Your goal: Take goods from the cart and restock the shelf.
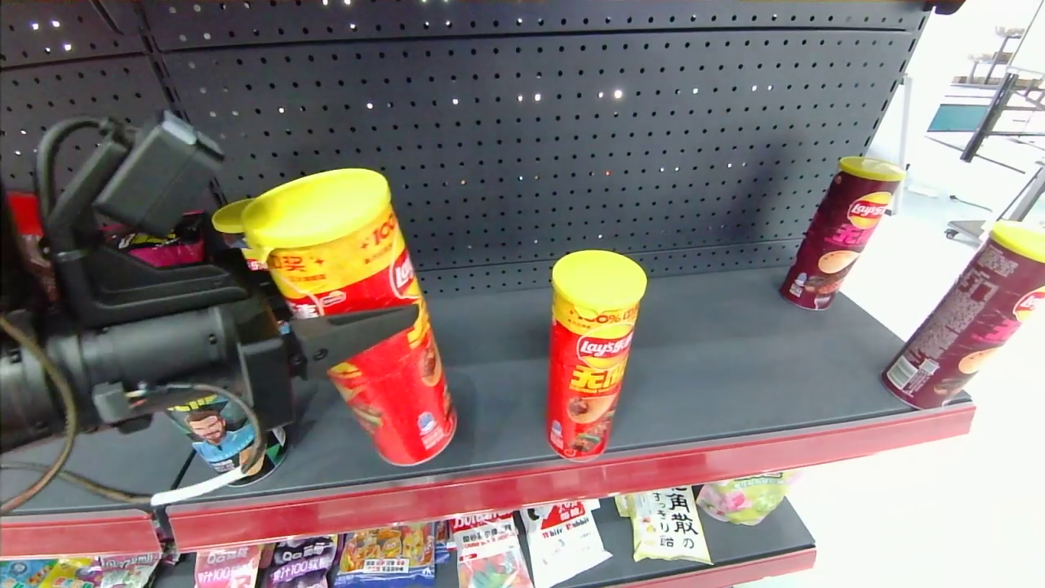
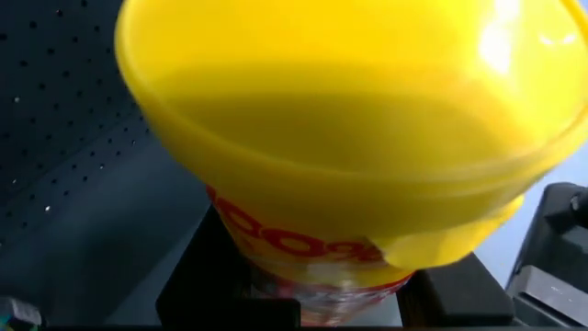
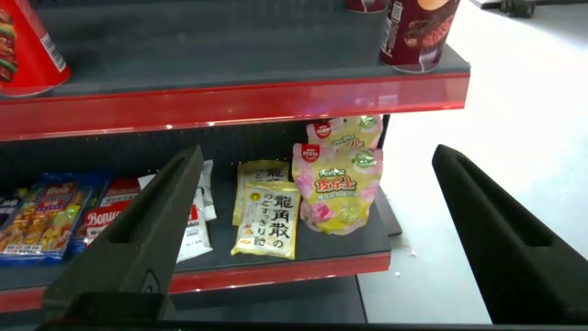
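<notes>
My left gripper (image 1: 384,318) is shut on a tall red chip can with a yellow lid (image 1: 343,253). The can leans to the left, its base low over the front of the dark shelf board (image 1: 735,351); contact with the board is unclear. The left wrist view looks down on the can's yellow lid (image 2: 349,138). A second red can (image 1: 592,359) stands upright to its right, near the shelf's red front edge (image 1: 653,469). My right gripper (image 3: 322,267) is open and holds nothing, level with the lower shelf.
Two maroon cans (image 1: 841,233) (image 1: 967,318) stand at the shelf's right end. Another yellow-lidded can (image 1: 231,216) is behind the held one, and a can (image 1: 229,441) sits under my left gripper. Snack bags (image 3: 335,184) fill the lower shelf. A pegboard wall (image 1: 571,122) backs the shelf.
</notes>
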You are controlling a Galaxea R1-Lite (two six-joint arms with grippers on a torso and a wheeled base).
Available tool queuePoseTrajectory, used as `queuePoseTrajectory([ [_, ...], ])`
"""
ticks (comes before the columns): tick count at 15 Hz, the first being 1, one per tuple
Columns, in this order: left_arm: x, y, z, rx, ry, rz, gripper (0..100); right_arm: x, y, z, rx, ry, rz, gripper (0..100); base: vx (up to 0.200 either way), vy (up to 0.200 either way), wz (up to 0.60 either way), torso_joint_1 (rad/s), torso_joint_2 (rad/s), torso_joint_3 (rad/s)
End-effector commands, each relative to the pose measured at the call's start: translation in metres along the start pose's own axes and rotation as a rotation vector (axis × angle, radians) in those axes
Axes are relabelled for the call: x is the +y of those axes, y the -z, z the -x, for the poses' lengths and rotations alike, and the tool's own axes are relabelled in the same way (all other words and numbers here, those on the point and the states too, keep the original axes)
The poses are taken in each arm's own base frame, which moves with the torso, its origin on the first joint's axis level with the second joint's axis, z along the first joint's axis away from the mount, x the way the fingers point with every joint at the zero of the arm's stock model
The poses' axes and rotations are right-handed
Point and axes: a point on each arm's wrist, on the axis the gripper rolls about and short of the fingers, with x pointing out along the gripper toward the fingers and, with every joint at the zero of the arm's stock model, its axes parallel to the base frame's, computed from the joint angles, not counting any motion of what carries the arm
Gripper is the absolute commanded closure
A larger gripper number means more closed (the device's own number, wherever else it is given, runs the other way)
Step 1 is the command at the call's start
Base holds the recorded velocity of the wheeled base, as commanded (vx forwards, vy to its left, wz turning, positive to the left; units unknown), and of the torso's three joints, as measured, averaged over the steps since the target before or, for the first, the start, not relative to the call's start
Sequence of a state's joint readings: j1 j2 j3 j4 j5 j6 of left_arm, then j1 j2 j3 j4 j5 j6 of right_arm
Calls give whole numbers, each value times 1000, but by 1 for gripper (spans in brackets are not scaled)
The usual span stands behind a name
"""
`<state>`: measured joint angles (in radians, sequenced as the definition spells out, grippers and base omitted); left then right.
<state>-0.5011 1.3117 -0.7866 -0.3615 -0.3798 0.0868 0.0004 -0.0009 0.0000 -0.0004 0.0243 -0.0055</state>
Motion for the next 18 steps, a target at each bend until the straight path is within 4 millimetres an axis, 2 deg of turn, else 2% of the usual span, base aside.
queuePoseTrajectory([
  [1,12,3,-44,55,12,16,100,0,0,0,1,-1,1,0,0,0,0,0,0,0],
  [3,22,7,-71,70,12,15,100,0,0,0,1,0,1,0,0,0,0,0,0,0],
  [8,40,20,-118,51,-50,5,100,0,0,0,1,2,1,0,0,0,0,0,0,0],
  [13,51,18,-160,30,-60,-6,100,0,0,0,0,-1,1,0,0,0,0,0,0,0],
  [18,55,18,-188,10,-65,-14,100,0,0,0,1,-1,1,0,0,0,0,0,0,0],
])
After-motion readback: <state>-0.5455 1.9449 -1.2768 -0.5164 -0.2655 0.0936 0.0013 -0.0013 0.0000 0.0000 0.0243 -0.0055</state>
